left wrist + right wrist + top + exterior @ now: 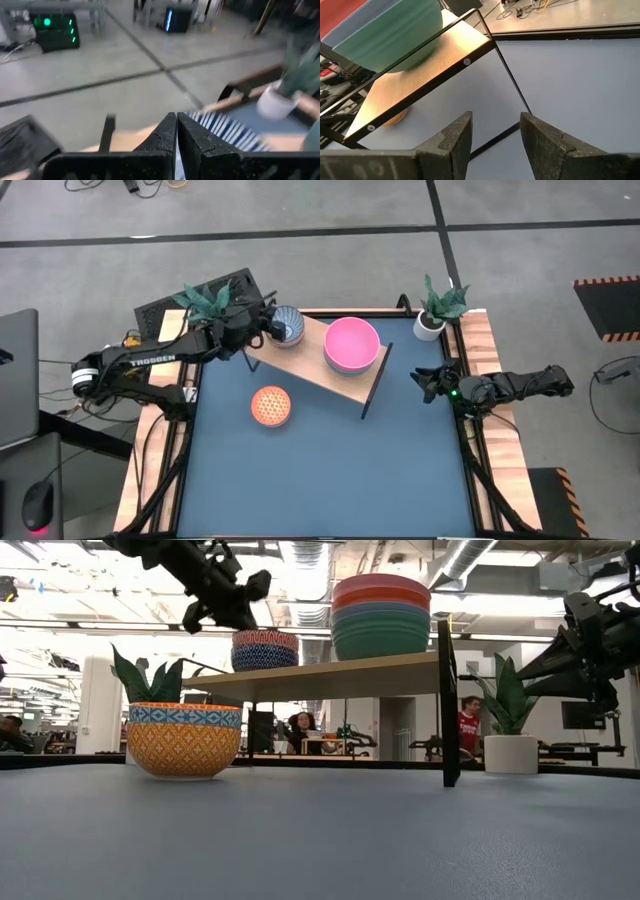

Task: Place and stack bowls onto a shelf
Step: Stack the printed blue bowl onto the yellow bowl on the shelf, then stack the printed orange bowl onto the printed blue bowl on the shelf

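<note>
Orange patterned round bowl (184, 740) nearest, low on blue table (330, 470), unshelved | blue patterned bowl (288, 326) near wooden shelf (312, 360) end, beside stacked plain bowls (351, 345) | left gripper (262, 323) fully closed, touching its rim, grip unclear: tip-off risk | right gripper (424, 383) spread, empty

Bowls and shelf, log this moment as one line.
left gripper: shut, at blue patterned bowl on shelf | stack: on shelf | orange bowl: on table | right gripper: open, waiting

Shelf (318, 362) holds stacked large bowls (351, 344) and blue patterned bowl (287, 326); orange bowl (271, 405) below.
</note>
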Controlling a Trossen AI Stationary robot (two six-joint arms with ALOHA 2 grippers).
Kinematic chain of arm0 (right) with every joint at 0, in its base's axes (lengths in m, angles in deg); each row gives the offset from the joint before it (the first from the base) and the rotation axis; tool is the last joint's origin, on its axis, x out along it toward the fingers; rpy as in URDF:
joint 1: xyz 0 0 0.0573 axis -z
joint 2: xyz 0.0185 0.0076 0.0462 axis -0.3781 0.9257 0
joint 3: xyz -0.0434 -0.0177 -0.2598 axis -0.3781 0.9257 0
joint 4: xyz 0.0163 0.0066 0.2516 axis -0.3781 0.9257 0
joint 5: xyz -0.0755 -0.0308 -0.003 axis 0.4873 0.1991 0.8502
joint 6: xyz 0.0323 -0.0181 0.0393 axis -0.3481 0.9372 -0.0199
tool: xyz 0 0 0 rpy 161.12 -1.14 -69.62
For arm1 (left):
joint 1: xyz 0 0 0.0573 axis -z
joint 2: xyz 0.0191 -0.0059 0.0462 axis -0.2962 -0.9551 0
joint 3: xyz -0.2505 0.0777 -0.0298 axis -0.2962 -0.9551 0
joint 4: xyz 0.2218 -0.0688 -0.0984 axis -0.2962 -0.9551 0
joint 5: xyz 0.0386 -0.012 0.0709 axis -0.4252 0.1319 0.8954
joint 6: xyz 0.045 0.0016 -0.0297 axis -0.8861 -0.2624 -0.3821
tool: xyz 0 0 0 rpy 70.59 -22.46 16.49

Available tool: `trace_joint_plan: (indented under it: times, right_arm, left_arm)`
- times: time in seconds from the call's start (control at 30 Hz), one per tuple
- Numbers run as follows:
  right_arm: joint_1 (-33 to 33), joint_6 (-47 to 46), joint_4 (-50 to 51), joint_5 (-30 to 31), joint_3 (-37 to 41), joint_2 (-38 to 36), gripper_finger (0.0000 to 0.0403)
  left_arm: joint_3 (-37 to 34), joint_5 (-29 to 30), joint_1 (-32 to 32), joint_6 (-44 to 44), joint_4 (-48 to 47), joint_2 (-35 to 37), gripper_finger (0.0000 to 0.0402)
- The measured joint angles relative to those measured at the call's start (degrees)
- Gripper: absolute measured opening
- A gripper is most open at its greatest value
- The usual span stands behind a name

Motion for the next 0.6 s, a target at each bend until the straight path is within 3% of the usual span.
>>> trace_joint_plan:
  times: [0.2,0.4,0.5,0.6]
  right_arm:
    - [0.00,0.00,0.00,0.00,0.00,0.01,0.0191]
    - [-0.01,0.00,0.00,0.00,0.00,0.01,0.0191]
    - [0.01,0.00,-0.02,0.00,0.00,0.00,0.0191]
    - [0.01,0.00,-0.01,0.00,0.00,0.00,0.0191]
  left_arm:
    - [0.06,-0.03,-0.39,-3.90,10.73,-0.18,0.0000]
    - [0.04,-3.39,-1.68,-1.18,10.14,-2.11,0.0000]
    - [0.06,-12.01,-0.87,-0.97,10.71,-1.12,0.0000]
    - [1.42,-26.40,0.76,-2.95,8.92,2.09,0.0000]
